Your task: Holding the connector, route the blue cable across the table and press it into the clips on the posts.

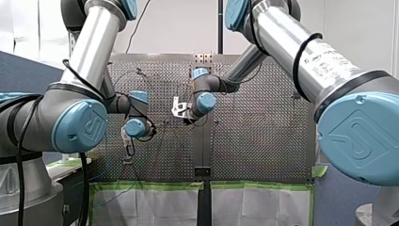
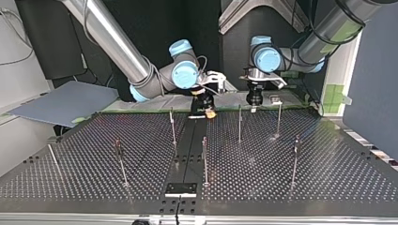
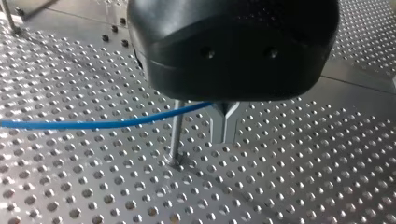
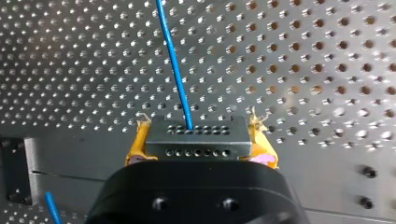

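One connector [image 4: 198, 145] between pads [image 4: 137, 145] of right hand [image 4: 200, 128]

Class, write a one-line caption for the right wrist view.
Yellow-padded jaws of right gripper clamp dark rectangular connector; blue cable runs ahead over perforated metal table.

Wrist views are pretty bright, with the table [image 3: 289, 186] throwing glare off its hole rims. My left gripper [image 3: 224, 138] has its black housing close up and soft. Top view is dimmer, dark backdrop, faint shadows by the posts [image 2: 239, 123]. Front view shows white streaks down the arms [image 1: 94, 42].
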Controlling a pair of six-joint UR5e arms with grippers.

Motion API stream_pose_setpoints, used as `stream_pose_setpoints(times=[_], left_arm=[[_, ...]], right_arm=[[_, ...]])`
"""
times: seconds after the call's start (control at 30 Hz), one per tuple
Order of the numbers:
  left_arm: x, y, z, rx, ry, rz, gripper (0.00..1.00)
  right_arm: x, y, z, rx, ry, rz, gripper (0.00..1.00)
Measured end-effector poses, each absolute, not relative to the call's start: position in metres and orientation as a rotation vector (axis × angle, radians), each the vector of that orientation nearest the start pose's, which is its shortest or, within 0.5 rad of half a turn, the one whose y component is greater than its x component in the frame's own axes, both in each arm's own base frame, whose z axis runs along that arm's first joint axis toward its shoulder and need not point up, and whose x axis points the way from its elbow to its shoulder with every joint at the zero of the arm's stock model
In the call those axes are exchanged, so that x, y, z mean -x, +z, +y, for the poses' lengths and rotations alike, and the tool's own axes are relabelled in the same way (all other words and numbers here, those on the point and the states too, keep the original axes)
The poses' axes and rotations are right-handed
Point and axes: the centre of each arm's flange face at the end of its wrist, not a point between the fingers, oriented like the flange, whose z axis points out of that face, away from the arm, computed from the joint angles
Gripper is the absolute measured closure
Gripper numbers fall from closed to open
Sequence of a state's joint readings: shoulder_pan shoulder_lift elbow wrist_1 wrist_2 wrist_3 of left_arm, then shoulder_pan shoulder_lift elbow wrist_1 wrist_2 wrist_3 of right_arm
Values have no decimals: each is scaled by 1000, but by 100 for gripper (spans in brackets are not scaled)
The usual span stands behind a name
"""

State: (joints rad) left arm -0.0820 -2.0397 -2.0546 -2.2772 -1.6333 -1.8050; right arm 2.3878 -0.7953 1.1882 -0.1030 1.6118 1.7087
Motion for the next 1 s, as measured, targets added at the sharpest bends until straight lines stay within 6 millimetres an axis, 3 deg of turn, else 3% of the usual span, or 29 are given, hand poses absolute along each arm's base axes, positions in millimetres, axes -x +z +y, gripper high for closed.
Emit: stream_pose_setpoints(times=[0.43, 1.0], left_arm=[[-519, 124, -158, 169, -167, 1637, 100], [-563, 160, -151, 150, -175, 1602, 100]], right_arm=[[-608, 186, -423, 2581, -2051, 1331, 100], [-590, 194, -457, 2553, -2087, 1398, 100]])
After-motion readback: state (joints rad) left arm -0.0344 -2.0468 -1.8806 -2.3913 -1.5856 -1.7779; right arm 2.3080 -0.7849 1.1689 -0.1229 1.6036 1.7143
